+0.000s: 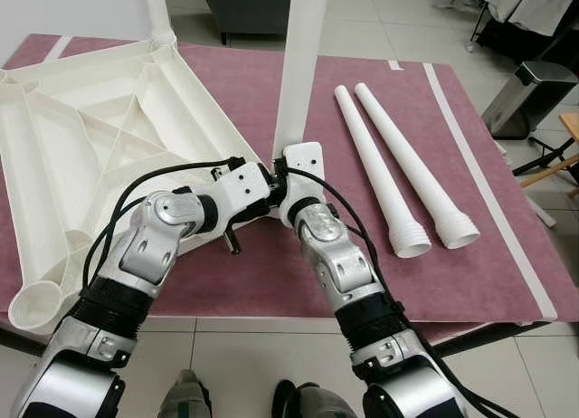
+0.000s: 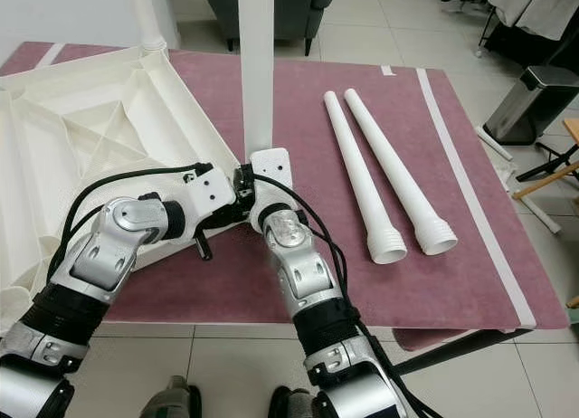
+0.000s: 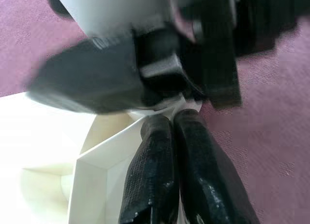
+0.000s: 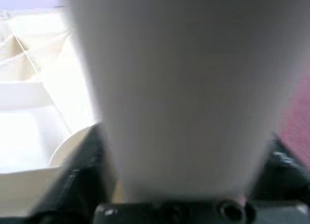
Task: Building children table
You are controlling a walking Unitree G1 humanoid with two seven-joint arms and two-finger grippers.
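White plastic table leg (image 1: 301, 65), stiff, light, smooth: right gripper (image 4: 184, 195) is clamped low near its threaded end; left gripper (image 3: 177, 151), fingers together, steadies the upturned tabletop (image 1: 81, 137)

Head stereo downward; wrists close-up.

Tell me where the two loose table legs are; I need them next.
The two loose legs lie side by side on the maroon mat, to the robot's right of the upright leg.
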